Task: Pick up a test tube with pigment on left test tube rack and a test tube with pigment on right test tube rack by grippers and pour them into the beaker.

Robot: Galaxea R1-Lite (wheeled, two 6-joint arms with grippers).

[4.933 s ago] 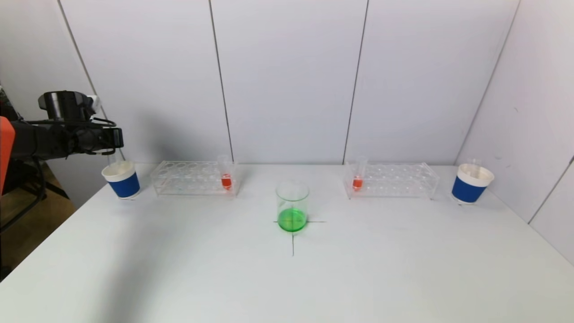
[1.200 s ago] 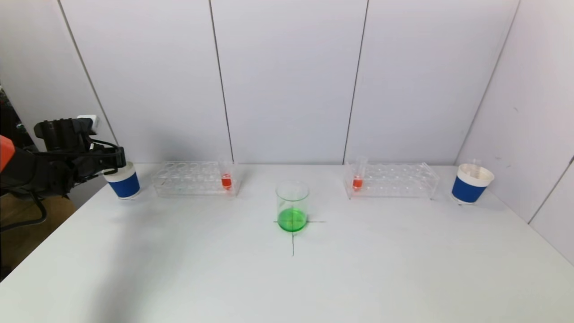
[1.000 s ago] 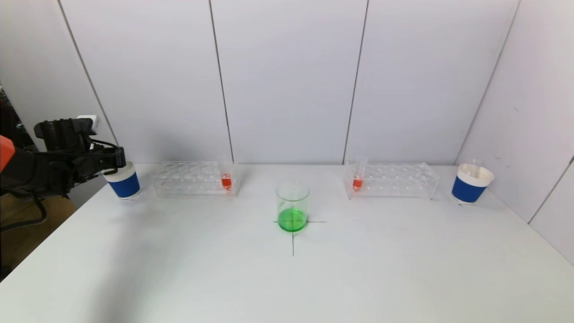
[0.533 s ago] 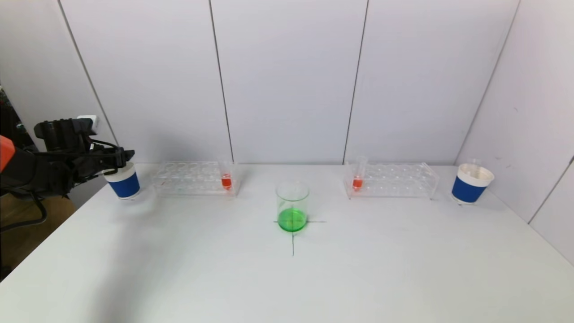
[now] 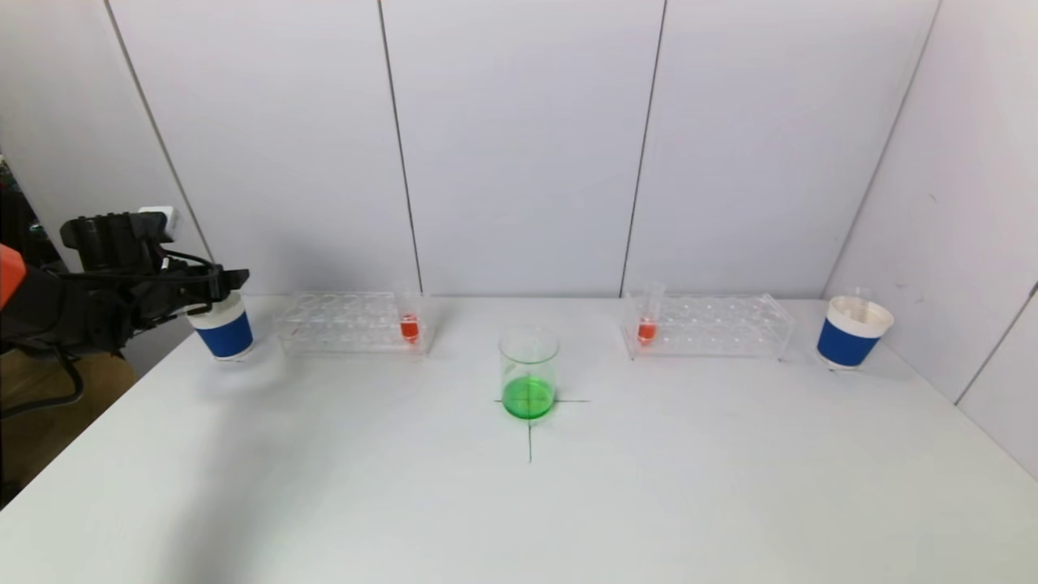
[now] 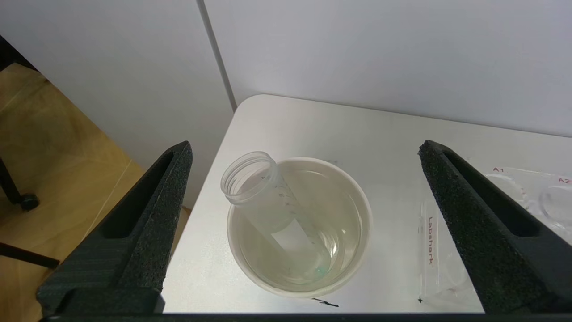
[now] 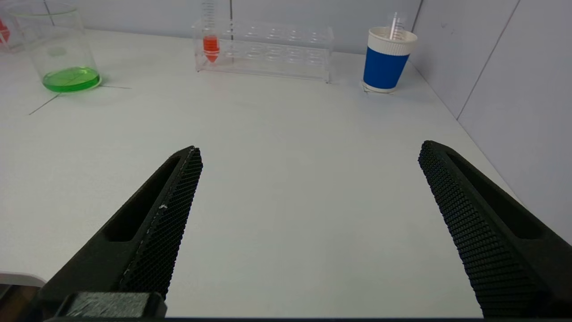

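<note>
My left gripper hangs open just above the blue paper cup at the table's far left. In the left wrist view its fingers stand wide on either side of that cup, where an empty clear test tube leans free. The left rack holds a tube of red pigment, and so does the right rack, whose tube stands at its left end. The beaker with green liquid stands mid-table. My right gripper is open over bare table, holding nothing.
A second blue cup with an empty tube in it stands at the far right, close to the side wall. A black cross is drawn on the table under the beaker. The left cup sits near the table's left edge.
My left gripper came down over the left cup, then opened and let the empty tube go into it. The right arm has not moved.
</note>
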